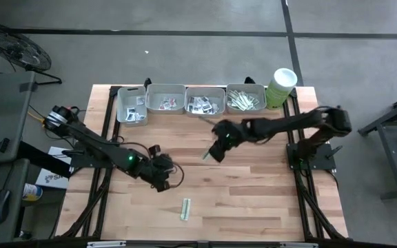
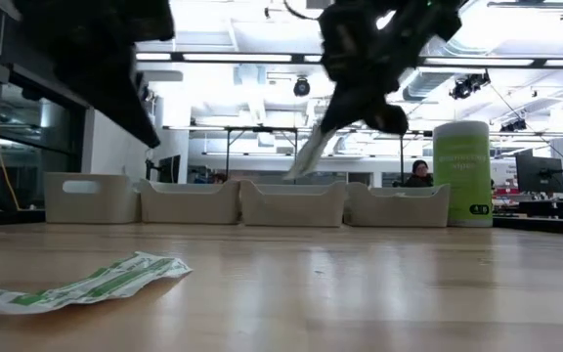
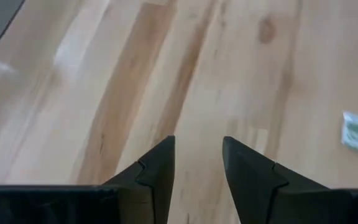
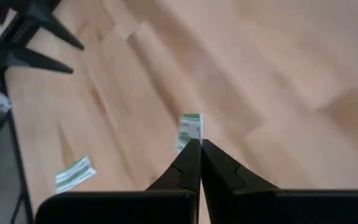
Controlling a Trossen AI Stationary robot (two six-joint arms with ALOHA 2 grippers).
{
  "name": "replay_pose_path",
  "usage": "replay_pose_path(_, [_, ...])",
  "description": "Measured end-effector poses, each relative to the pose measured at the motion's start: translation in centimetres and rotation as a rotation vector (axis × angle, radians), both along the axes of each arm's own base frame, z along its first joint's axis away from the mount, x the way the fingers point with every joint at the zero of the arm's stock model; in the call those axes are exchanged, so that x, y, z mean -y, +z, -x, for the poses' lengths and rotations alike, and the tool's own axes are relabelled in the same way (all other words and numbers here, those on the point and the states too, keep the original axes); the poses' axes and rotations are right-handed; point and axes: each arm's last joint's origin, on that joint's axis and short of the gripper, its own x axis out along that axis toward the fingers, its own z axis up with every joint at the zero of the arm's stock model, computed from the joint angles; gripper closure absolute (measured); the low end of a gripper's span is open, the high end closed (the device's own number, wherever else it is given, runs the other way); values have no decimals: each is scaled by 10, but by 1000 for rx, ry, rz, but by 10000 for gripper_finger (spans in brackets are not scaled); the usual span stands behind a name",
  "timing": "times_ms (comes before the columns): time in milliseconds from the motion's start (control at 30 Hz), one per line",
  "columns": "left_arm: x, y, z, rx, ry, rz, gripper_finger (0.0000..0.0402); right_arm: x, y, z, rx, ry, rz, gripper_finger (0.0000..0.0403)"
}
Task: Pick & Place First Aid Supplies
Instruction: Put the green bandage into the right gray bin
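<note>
Above mid-table, the right gripper (image 1: 208,154) pinches a green-white sachet (image 4: 190,127); the left gripper (image 3: 197,171) hangs open.

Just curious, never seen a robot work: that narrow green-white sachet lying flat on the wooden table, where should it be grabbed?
Probably from straight above, pinching the narrow green-white sachet across its short width near mid-length. It lies flat on the wooden table with bare wood around it. The open left gripper is nearest; the right gripper already holds another strip.
</note>
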Motion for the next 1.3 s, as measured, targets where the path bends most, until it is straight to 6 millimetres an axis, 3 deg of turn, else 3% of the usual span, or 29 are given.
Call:
replay_pose_path(267, [-27,7,-19,75,66,80,268,48,47,52,-13,-68,132,403])
replay_pose_path(533, [-54,26,-31,208,53,150,268,91,66,92,-17,-73,218,403])
replay_pose_path(700, [-68,37,-28,255,61,153,268,114,65,104,-28,-30,242,403])
replay_pose_path(1033, [-84,51,-26,340,114,164,268,167,86,113,-158,72,372,403])
replay_pose_path(1300, [-86,50,-26,339,140,171,268,222,75,104,-309,216,377,403])
